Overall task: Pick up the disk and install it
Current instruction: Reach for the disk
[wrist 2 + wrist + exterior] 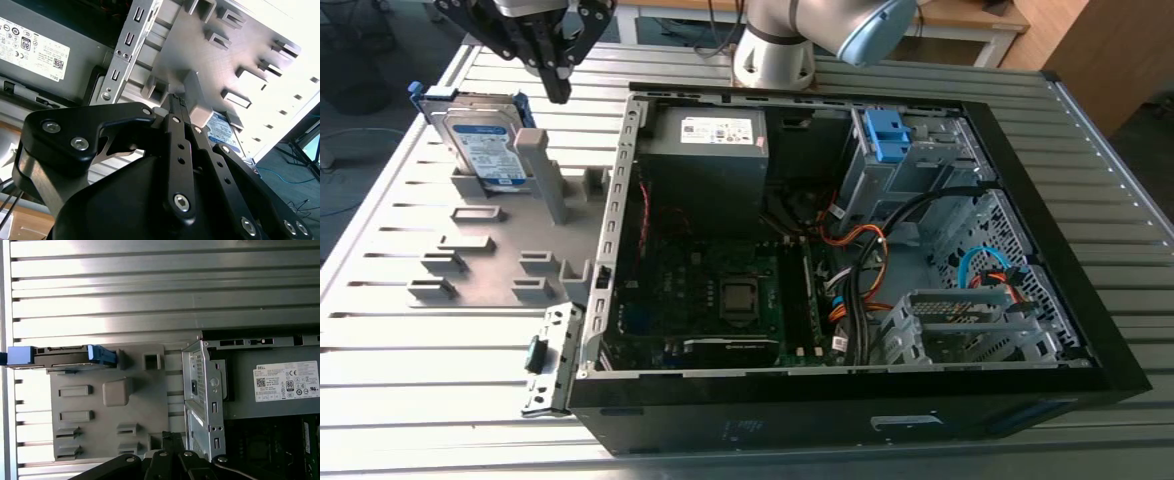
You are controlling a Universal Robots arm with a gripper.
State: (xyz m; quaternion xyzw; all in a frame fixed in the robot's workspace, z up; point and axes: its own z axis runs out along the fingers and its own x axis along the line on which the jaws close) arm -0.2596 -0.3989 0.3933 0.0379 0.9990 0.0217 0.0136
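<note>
The disk (483, 138), a silver drive with a white-and-blue label and a blue frame, stands on edge in a slot at the far end of the grey holder plate (487, 255). It appears edge-on in the first wrist view (60, 356), and a corner of its label peeks out in the second wrist view (226, 128). My gripper (558, 90) hangs above the plate, just to the exterior view's right of the disk and apart from it. Its black fingers are shut together with nothing between them, as both wrist views show (178, 103) (171, 438).
An open black computer case (1067, 300) lies to the exterior view's right of the plate. Inside it are a grey power supply (707, 145), a motherboard (720, 290), cables and a drive bay with a blue bracket (886, 135). The slatted metal table (400, 400) surrounds everything.
</note>
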